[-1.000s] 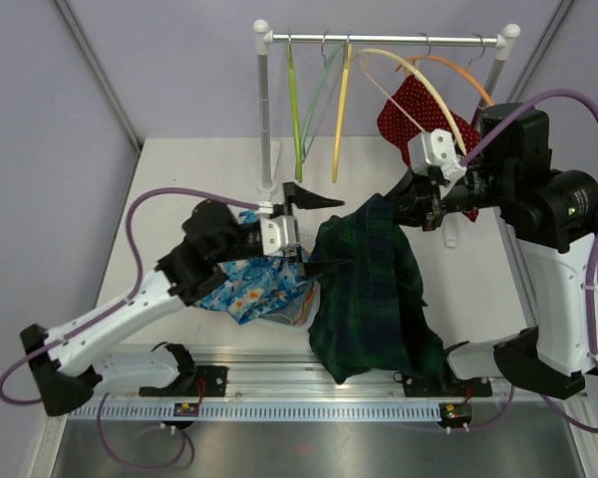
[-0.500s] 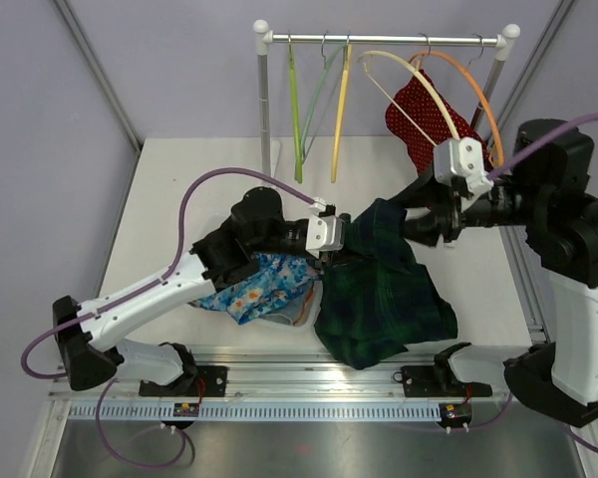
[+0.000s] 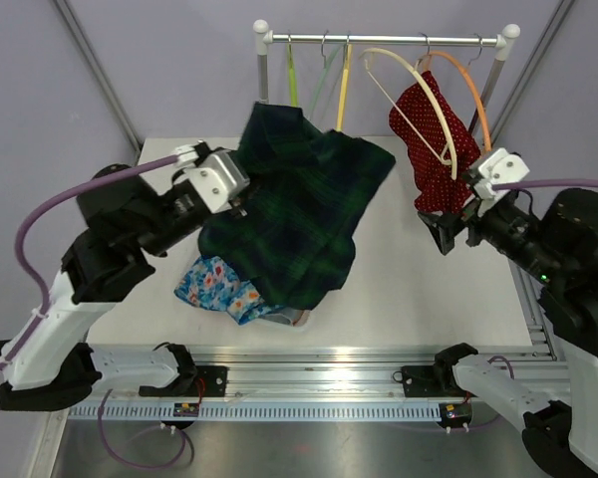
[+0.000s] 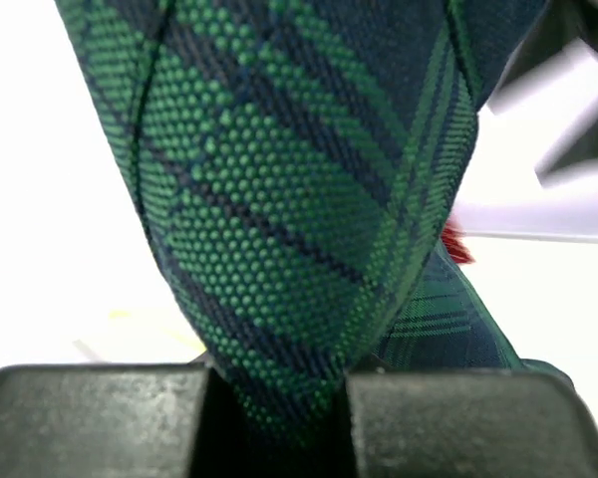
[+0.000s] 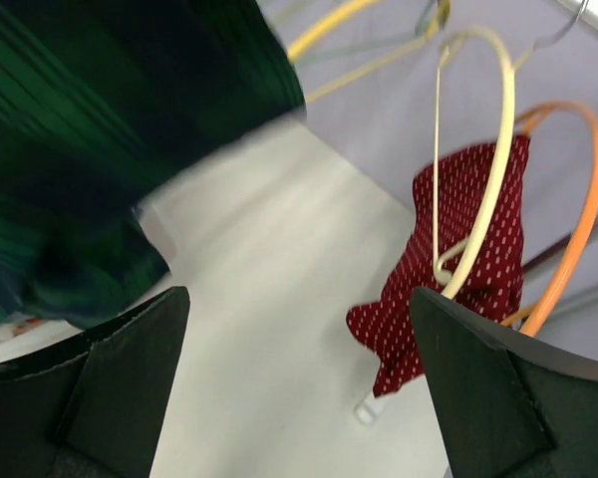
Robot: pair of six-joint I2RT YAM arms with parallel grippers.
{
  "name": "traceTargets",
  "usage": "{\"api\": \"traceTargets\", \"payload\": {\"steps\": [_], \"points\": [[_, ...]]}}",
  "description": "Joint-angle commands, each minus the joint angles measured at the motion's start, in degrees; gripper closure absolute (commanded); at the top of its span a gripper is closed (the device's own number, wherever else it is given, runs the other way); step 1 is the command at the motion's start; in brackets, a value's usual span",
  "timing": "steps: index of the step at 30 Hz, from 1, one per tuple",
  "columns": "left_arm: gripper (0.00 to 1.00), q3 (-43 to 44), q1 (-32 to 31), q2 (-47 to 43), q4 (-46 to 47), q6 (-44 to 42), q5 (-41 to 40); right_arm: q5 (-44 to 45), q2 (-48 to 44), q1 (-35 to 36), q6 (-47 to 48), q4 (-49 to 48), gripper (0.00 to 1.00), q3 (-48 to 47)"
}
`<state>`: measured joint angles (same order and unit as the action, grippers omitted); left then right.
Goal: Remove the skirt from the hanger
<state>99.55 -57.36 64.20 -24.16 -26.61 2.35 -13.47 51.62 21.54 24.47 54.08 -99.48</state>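
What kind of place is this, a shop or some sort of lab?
Most likely a robotics lab test cell: a left arm and right arm bolted to a rail at a white table's edge, a small clothes rack standing on it, and plain lilac walls around.

Bright even overhead light is giving soft shadows on the table. Left wrist view is blowing out white; right wrist view is smearing the skirt with motion blur.

Floral cloth lies on table; red dotted garment hangs on rack.
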Motion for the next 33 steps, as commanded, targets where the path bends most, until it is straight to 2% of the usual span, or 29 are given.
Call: {"api": "traceTargets", "payload": {"steps": [1,3,8,10,11,16,20,27,33], "points": [[1.0,2.6,0.1,-2.9,-0.6,-6.3,-10.7,8.9,-0.4,-1.6,-2.8,-4.9,0.01,9.3],[1.0,0.1,0.2,-5.0,-0.4,-7.0,-13.2,7.9,-1.7,-3.3,-3.5,-6.4,0.0,12.8],[1.0,-16.4,3.0,-12.9,2.0,-5.7,-16.1,6.0,-3.4,-5.9,-4.8,-8.7,0.0,20.4],[1.0,-21.0,5.9,-15.4,2.8,-3.8,-16.1,5.2,-3.9,-6.9,-5.0,-9.2,0.01,22.0],[1.0,-25.8,7.2,-17.9,4.1,-2.9,-15.4,5.0,-4.1,-7.2,-5.1,-9.2,0.01,22.4],[1.0,-35.7,17.4,-22.7,5.9,6.1,-6.5,2.8,-4.8,-8.8,-5.7,-10.1,0.0,26.1],[1.0,-43.2,19.4,-22.1,7.9,15.0,2.6,0.4,-5.6,-10.3,-6.2,-11.0,0.0,29.4],[1.0,-52.3,19.9,-17.5,10.9,30.9,8.0,-1.5,-6.8,-11.7,-6.5,-12.3,0.0,33.8],[1.0,-56.4,21.9,-10.3,10.6,35.5,14.9,-3.0,-6.8,-12.8,-6.9,-13.1,0.01,35.6]]}}
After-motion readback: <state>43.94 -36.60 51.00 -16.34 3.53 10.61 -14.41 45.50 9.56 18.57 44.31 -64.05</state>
